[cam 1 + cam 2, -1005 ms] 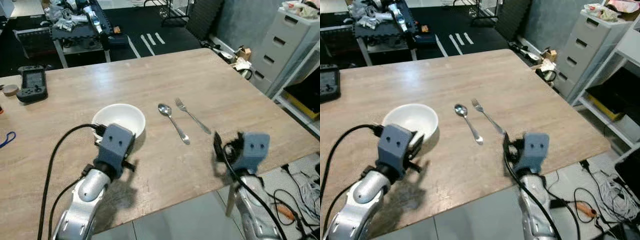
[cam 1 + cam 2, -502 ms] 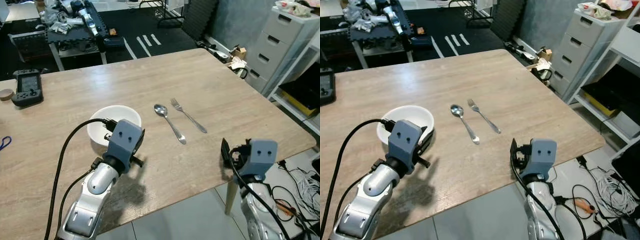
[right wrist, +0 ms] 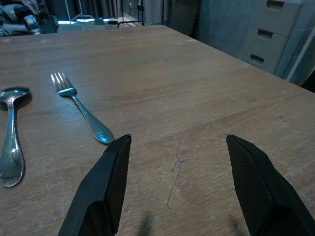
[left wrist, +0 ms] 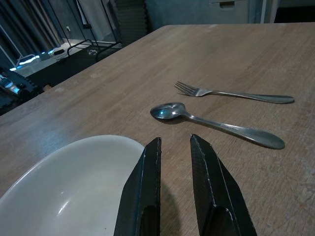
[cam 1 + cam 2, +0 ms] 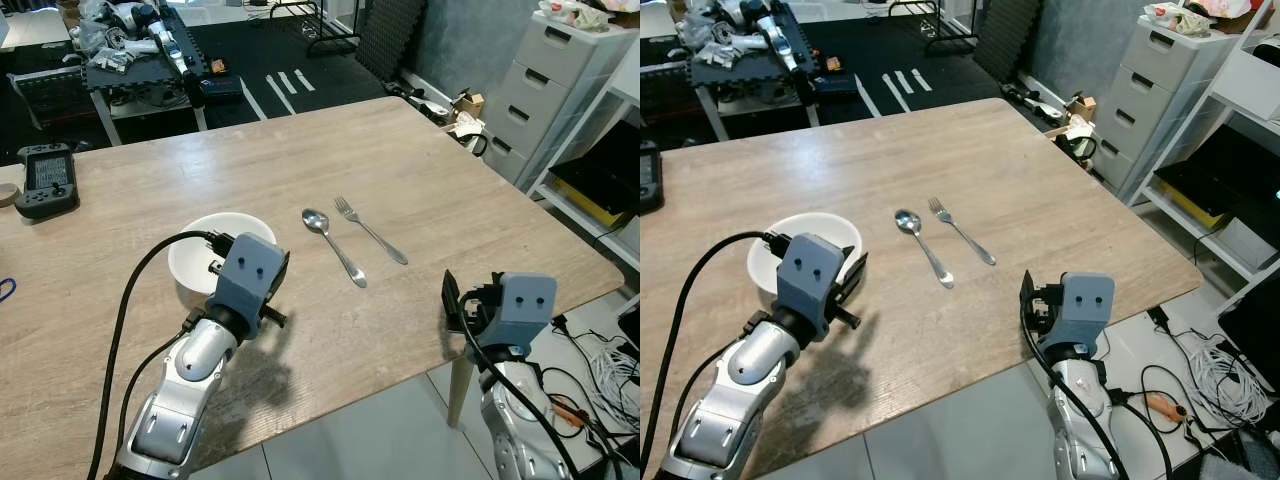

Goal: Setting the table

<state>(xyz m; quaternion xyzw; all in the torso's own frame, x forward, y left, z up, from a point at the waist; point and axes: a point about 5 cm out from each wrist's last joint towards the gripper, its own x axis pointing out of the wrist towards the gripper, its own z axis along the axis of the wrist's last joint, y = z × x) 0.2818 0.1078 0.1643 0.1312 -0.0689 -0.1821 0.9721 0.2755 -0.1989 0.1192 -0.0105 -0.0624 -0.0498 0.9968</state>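
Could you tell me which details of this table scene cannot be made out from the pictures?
- White bowl: in the left eye view the left arm's wrist covers its near side; in the left wrist view the picture's edge cuts it off.
- Left gripper: whether its fingers touch the bowl's rim is unclear.
- Black handheld device: its screen is too small to read.
- Clutter on the far bench: too small and jumbled to identify.

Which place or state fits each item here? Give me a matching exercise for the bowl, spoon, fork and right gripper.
Things:
1. bowl
2. spoon
3. fork
4. right gripper

Places or states:
A. fingers wide apart, holding nothing
B. lies between the bowl and the fork
C. white, just beyond the left gripper
D. cutlery piece nearest the table's right edge

Pairs: 1-C, 2-B, 3-D, 4-A
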